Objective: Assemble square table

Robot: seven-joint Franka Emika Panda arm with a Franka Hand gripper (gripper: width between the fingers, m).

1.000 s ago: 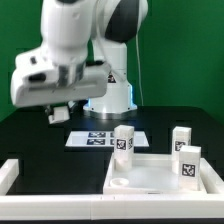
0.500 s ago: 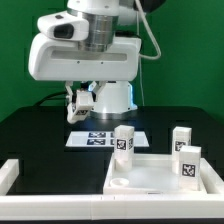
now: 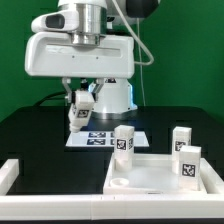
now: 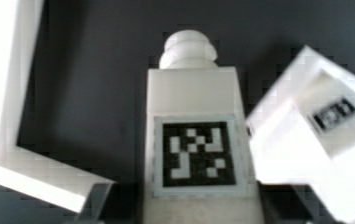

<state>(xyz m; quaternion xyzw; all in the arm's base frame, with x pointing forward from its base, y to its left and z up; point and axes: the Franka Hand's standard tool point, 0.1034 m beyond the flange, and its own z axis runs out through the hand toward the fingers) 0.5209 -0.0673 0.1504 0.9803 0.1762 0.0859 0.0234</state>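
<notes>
In the exterior view my gripper (image 3: 80, 112) hangs over the table's far left, shut on a short white tagged leg (image 3: 79, 110) held above the surface. The wrist view shows that leg (image 4: 199, 120) between my dark fingers (image 4: 113, 206), its tag facing the camera and its round peg end pointing away. The white square tabletop slab (image 3: 150, 180) lies at the near right. Three legs stand upright at its corners (image 3: 123, 142), (image 3: 181, 138), (image 3: 188, 163). A round socket (image 3: 120, 184) shows at its near left corner.
The marker board (image 3: 103, 138) lies flat behind the slab, just below my gripper. A long white L-shaped rail (image 3: 10, 176) runs along the near left; the wrist view shows it too (image 4: 14, 100). Another white tagged part (image 4: 320, 110) shows beside the held leg.
The arm has swung round toward the exterior view's right and turned its wrist. The gripper with the leg moved right and up. The slab and standing legs have not moved.
</notes>
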